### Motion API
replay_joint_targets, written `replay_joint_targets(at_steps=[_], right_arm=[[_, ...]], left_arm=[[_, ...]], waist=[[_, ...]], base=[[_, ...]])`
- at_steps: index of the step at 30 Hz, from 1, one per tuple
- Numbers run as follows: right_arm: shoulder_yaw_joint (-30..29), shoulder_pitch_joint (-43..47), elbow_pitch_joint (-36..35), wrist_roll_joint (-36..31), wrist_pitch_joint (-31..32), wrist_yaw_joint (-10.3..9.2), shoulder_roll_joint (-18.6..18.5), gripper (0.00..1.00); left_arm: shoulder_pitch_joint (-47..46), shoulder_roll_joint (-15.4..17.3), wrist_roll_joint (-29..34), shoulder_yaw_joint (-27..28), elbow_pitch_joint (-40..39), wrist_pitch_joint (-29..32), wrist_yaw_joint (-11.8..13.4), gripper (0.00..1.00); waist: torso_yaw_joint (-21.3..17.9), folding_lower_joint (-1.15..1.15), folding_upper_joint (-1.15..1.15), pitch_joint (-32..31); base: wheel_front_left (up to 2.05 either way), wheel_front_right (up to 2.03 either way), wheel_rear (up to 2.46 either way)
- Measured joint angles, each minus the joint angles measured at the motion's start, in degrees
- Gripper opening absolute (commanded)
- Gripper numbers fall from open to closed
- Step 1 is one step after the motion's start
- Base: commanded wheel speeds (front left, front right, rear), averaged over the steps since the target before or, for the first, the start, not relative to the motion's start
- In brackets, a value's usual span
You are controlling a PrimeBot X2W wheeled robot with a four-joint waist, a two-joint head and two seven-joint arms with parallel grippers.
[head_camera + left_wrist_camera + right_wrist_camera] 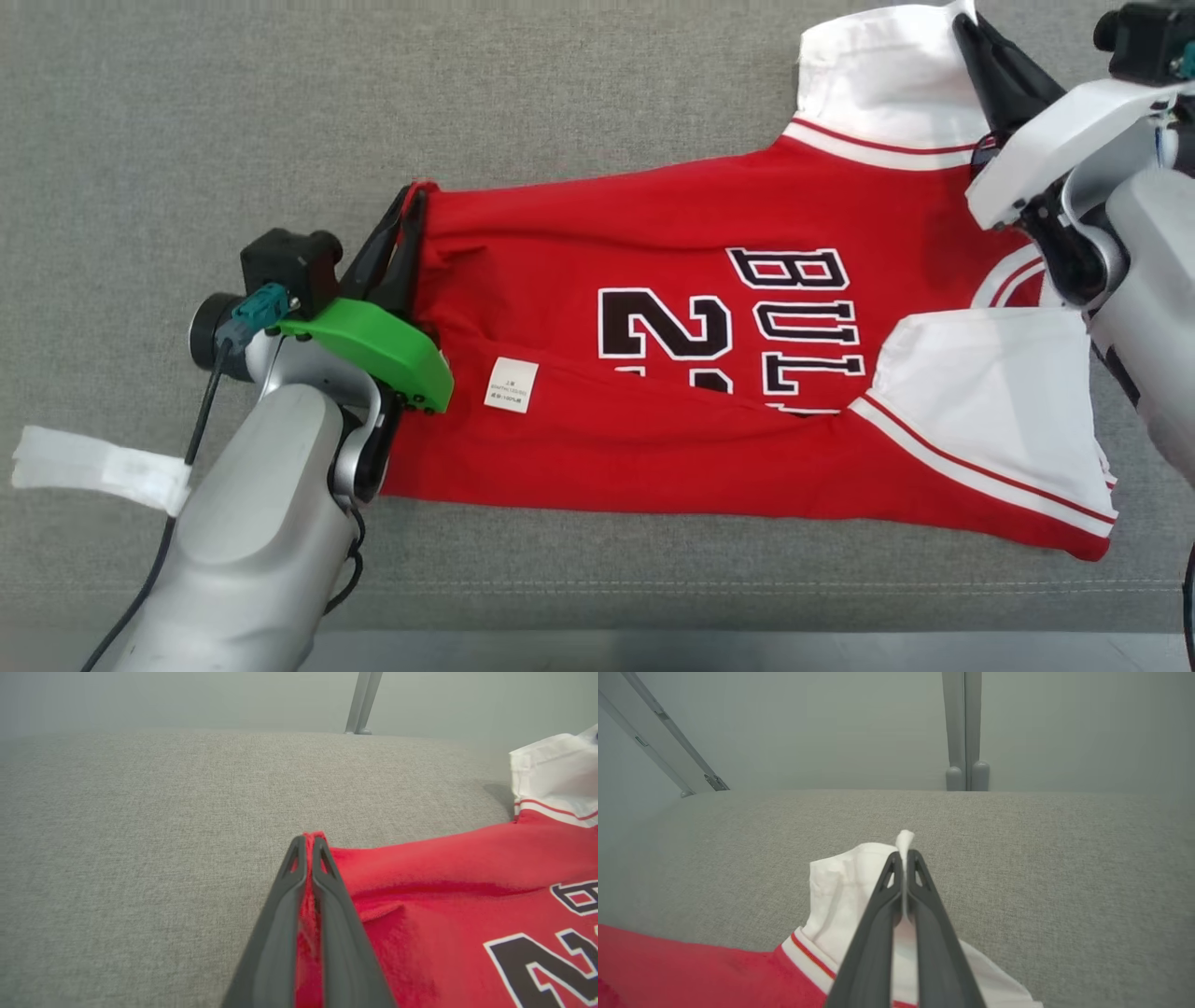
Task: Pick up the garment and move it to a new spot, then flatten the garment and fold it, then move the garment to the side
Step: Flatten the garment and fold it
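A grey woven surface (560,93) spreads across the whole scene, and the garment (579,243), a red jersey with black lettering, lies on it lengthwise, hem to the left and shoulders to the right, mostly flat but creased along the middle. Its two white sleeves sit at the right end: the far sleeve (878,84) stands up a little, and the near sleeve (990,392) lies folded over the red body. The cloth looks light, thin and limp; I judge it will sag and bunch between any two held points, so corners and seamed edges are the sound places to pinch, with both ends pulled apart to keep it taut. The left gripper (415,191) is clenched on the far left corner of the hem, red fabric squeezed between its fingers. The right gripper (966,23) is clenched on the edge of the far sleeve, a white tuft poking past its tips. A small white care label (511,385) shows near the hem
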Motion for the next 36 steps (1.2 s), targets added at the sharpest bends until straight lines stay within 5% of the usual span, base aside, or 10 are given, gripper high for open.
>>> replay_joint_targets(at_steps=[4, 20, 30, 36], right_arm=[[-0.2, 4.3, -2.7, 1.7, -4.5, 0.00, -0.1, 0.00], [-4.6, 20.7, -14.1, 5.0, -4.6, 0.00, -2.9, 0.00], [-11.6, 32.6, -21.2, 5.3, -4.4, 0.00, -3.5, 0.00], [-10.3, 38.9, -23.9, 2.7, -4.4, 0.00, -2.8, 0.00]], left_arm=[[3.2, 0.5, -0.3, 0.6, -1.3, -0.6, 0.0, 0.00], [15.7, 2.1, -2.5, 2.7, -10.4, -1.2, 2.0, 0.00], [24.9, 2.1, -4.0, 2.9, -15.7, -1.4, 3.6, 0.00], [28.7, 2.4, -5.3, 3.2, -15.8, -0.7, 4.0, 0.00]], waist=[[-1.1, 0.00, 0.00, -2.5], [-3.4, 0.00, 0.00, -12.2], [-4.8, 0.00, 0.00, -13.9], [-5.5, 0.00, 0.00, -14.2]], base=[[0.00, 0.00, 0.00], [0.00, 0.00, 0.00], [0.00, 0.00, 0.00], [0.00, 0.00, 0.00]])
